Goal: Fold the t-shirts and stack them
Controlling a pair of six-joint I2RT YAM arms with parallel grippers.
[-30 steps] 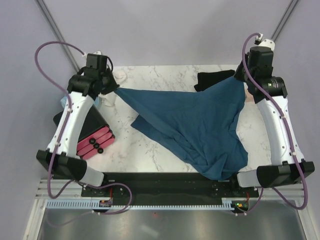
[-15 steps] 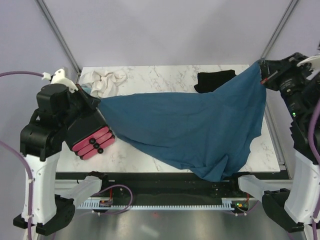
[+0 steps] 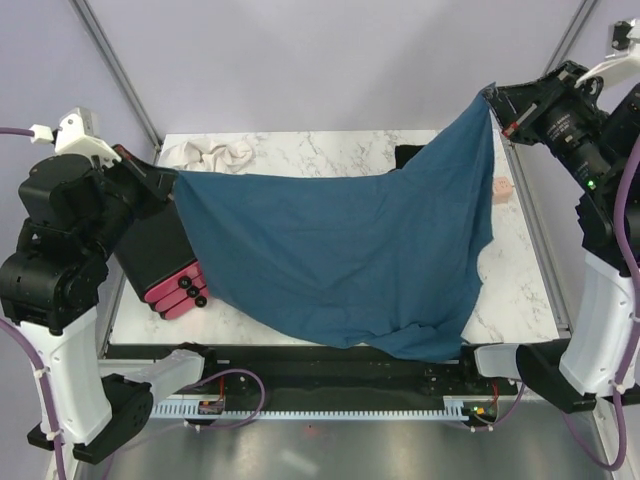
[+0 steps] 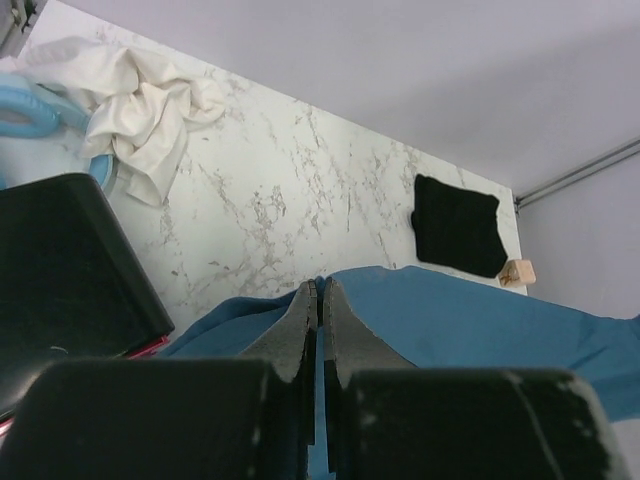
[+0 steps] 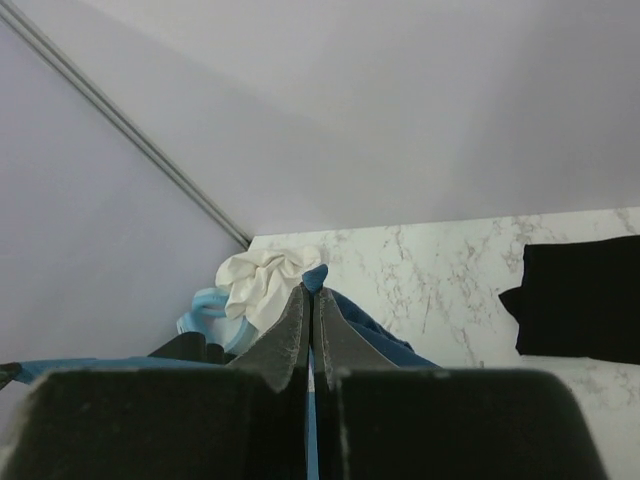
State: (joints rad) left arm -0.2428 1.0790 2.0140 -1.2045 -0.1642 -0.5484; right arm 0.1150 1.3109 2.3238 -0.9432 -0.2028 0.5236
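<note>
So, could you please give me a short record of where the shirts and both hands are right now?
blue shirt: spread in the air between both hands, lower edge drooping
left hand: shut on the blue shirt's left corner
right hand: shut on its right corner, raised higher
black shirt: compact rectangle flat on the table, far right
white cloth: crumpled, far left corner

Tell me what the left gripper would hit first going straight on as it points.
Likely the back wall, above the table, though depth is unclear.
</note>
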